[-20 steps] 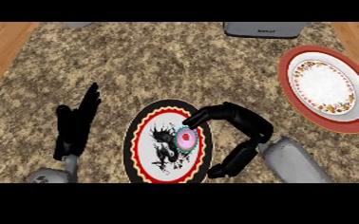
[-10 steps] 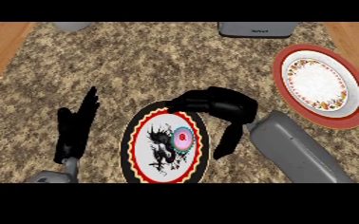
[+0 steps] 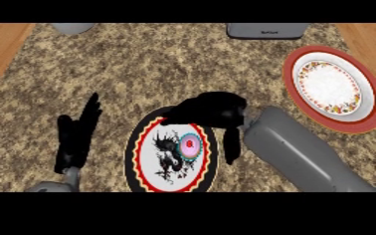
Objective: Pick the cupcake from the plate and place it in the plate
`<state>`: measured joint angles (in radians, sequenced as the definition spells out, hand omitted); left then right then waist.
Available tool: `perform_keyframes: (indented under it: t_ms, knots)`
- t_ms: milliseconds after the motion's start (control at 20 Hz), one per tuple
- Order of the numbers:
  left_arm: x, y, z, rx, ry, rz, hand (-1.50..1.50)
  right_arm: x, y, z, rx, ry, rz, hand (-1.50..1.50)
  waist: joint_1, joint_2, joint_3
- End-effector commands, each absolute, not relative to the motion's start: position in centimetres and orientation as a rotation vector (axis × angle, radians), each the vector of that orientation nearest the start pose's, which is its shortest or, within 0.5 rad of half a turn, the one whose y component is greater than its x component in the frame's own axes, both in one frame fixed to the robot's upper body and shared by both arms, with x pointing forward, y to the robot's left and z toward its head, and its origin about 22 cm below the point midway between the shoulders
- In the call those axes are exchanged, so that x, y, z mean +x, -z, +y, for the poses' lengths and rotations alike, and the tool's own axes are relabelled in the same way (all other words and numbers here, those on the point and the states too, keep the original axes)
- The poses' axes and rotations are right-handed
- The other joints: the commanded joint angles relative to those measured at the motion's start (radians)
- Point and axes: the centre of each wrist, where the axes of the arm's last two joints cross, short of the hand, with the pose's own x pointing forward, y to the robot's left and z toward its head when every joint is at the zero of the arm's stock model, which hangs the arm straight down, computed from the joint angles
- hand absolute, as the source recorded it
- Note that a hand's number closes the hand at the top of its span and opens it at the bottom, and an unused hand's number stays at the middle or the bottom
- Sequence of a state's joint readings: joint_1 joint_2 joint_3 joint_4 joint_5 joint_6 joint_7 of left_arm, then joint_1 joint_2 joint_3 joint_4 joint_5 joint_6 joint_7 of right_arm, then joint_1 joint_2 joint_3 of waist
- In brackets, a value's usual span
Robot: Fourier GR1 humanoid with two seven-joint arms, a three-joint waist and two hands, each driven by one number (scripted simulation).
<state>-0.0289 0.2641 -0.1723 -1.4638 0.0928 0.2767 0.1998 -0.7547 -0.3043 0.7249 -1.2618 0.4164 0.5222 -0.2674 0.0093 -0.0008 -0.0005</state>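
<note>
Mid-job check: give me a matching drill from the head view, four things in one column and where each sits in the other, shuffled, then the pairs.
Things:
1. cupcake
2. red-rimmed plate
3. left hand
4. right hand

Places:
A. open, fingers up, near the view's lower left
B. on the black-rimmed plate
C. over the black-rimmed plate's far edge
D. at the counter's right side, nothing on it

Pairs: 1-B, 2-D, 3-A, 4-C
</note>
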Motion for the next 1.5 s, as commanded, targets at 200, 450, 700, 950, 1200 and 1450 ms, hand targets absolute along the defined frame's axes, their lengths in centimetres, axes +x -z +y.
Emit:
perform_keyframes:
  t_ms: [200,450,700,950,1200,1450]
  knots:
    - [24.8,0.9,24.6,0.236,0.046,-1.284,0.00,33.7,-10.3,-5.4,0.202,-2.045,-1.379,-1.50,-0.004,0.000,0.000]
    - [24.7,2.1,23.7,0.243,0.027,-1.293,0.00,34.6,-6.8,-6.0,0.201,-2.057,-1.355,-1.50,-0.001,0.002,0.000]
    - [24.9,0.2,24.5,0.255,0.019,-1.291,0.00,33.8,-7.2,-5.5,0.205,-2.092,-1.329,-1.50,-0.004,0.000,0.001]
    - [24.0,0.5,25.7,0.241,0.020,-1.295,0.00,33.3,-6.1,-5.4,0.205,-2.075,-1.321,-1.50,-0.003,0.000,0.000]
    - [24.7,0.4,23.1,0.247,0.037,-1.296,0.00,34.2,-3.4,-5.4,0.221,-2.064,-1.331,-1.50,0.000,0.002,0.001]
    - [24.5,0.9,24.7,0.247,0.033,-1.288,0.00,33.0,-2.0,-5.3,0.208,-2.089,-1.313,-1.50,-0.002,0.001,0.001]
